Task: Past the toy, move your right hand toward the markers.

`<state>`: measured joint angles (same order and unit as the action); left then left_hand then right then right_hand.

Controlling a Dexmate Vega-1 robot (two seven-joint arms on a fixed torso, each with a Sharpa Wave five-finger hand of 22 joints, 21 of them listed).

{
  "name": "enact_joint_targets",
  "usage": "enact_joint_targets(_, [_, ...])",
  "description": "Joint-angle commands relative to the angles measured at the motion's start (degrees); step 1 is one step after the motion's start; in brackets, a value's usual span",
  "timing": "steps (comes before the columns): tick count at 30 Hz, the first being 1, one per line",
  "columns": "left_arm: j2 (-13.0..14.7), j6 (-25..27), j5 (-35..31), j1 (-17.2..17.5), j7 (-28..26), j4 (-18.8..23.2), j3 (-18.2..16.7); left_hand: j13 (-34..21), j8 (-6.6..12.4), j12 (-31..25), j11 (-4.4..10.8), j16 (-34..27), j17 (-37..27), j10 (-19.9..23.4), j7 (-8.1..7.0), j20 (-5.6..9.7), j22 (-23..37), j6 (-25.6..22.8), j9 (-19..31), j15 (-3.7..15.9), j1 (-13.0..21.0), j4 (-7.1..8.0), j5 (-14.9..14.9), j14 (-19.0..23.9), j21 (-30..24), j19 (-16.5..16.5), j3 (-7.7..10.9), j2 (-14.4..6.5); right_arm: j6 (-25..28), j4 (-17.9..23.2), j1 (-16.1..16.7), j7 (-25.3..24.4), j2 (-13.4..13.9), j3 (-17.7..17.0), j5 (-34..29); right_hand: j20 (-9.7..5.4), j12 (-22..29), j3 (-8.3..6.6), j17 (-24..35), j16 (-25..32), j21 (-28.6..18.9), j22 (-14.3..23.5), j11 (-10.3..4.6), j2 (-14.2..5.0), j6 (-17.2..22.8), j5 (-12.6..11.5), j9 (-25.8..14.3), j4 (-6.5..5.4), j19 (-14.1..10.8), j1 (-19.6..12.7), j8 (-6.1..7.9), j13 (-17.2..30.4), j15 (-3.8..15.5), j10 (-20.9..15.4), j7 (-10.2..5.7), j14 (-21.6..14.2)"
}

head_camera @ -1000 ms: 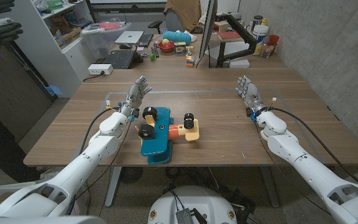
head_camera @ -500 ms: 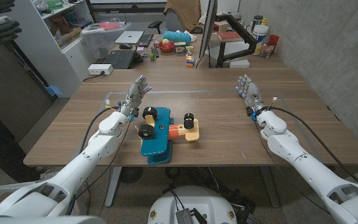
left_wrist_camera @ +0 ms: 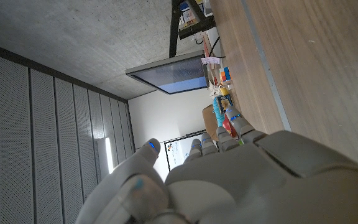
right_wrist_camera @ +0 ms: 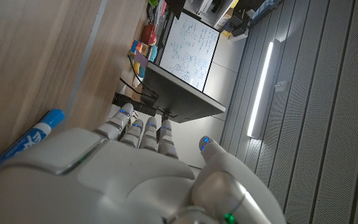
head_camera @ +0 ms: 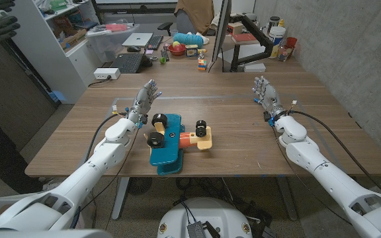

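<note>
Blue toy plane at the worktop's middle, both hands empty beside it.

The toy (head_camera: 167,140) lies on the wooden worktop (head_camera: 230,112), near the front edge. The left hand (head_camera: 145,99) stands just beside its far left corner, fingers apart and holding nothing. The right hand (head_camera: 264,92) is well apart to the right, fingers spread and empty, with a blue marker (right_wrist_camera: 25,144) lying on the wood just beside it.

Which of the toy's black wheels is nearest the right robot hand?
The small black wheel on the toy's tan part, on the side facing the right robot hand; the two larger wheels sit over its blue body.
</note>
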<state>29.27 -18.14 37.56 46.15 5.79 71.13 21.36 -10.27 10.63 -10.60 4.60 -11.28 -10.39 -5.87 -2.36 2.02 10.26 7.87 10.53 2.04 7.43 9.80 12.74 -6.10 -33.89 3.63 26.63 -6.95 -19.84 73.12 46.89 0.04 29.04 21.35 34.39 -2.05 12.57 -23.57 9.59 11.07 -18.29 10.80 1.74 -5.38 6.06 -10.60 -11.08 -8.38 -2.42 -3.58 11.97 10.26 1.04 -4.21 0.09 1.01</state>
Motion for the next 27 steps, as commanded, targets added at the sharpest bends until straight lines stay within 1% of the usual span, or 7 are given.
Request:
enact_joint_targets(1, [0.09, -0.42, -0.35, -0.36, 0.43, -0.2, 0.26, -0.17, 0.44, -0.3, -0.21, -0.29, -0.18, -0.16, 0.04, 2.25, 0.12, 0.01, 0.09, 1.84, -0.14, 0.19, 0.39, -0.2, 0.15, 0.1, 0.46, -2.58, -4.49, -0.77, -1.29, -0.27, 0.25, 0.8, -4.68, -2.24, 0.43, -0.11, 0.18, 0.16, -0.19, 0.33, 0.08, -3.67, 0.37, -0.11, -0.11, 0.49, -0.21, -0.65, 0.27, 0.26, -0.14, -0.55, -0.13, -0.34])
enact_joint_targets(14, [0.23, -1.37, -0.45, -0.03, 0.78, -0.06, 0.12, -0.17, 0.43, -0.3, -0.29, -0.28, -0.17, -0.1, 0.04, 2.21, 0.13, -0.07, 0.09, 1.8, -0.29, 0.17, 0.41, -0.13, 0.32, 0.0, 0.52, -2.55, -5.83, -0.96, -3.14, -0.86, 0.27, 1.62, -7.68, -2.34, 0.24, -0.1, 0.16, -0.28, 0.12, 0.32, 0.4, -3.61, 0.3, -0.08, -0.18, 0.83, 0.22, -1.06, 0.11, 0.27, -0.51, -0.37, -0.25, 0.12])
enact_joint_targets(24, [0.23, -2.15, -0.75, -0.35, 1.56, -0.33, 0.31, -0.17, 0.42, -0.28, -0.15, -0.28, -0.16, -0.1, 0.0, 2.21, 0.13, -0.15, 0.09, 1.79, -0.4, 0.17, 0.42, -0.07, 0.47, -0.04, 0.57, -2.52, -7.64, -2.29, -5.41, -2.37, 0.19, 2.09, -11.18, -1.83, 0.06, 0.04, 0.12, -0.53, 0.36, 0.29, 1.09, -2.98, 0.33, 0.04, -0.2, 1.39, 0.43, -1.55, 0.0, 0.28, -1.48, -0.16, 0.05, 0.3])
enact_joint_targets(27, [0.27, -2.3, -0.85, -0.46, 1.8, -0.37, 0.39, -0.17, 0.46, -0.3, -0.2, -0.29, -0.16, -0.02, -0.04, 2.21, 0.13, -0.27, 0.09, 1.81, -0.44, 0.16, 0.43, -0.02, 0.5, -0.09, 0.58, -2.51, -8.51, -3.24, -6.43, -3.39, 0.21, 2.37, -13.19, -1.63, -0.01, 0.09, 0.1, -0.62, 0.48, 0.26, 1.22, -2.7, 0.2, 0.08, -0.2, 1.64, 0.58, -1.76, -0.08, 0.28, -1.61, -0.05, 0.04, 0.4])
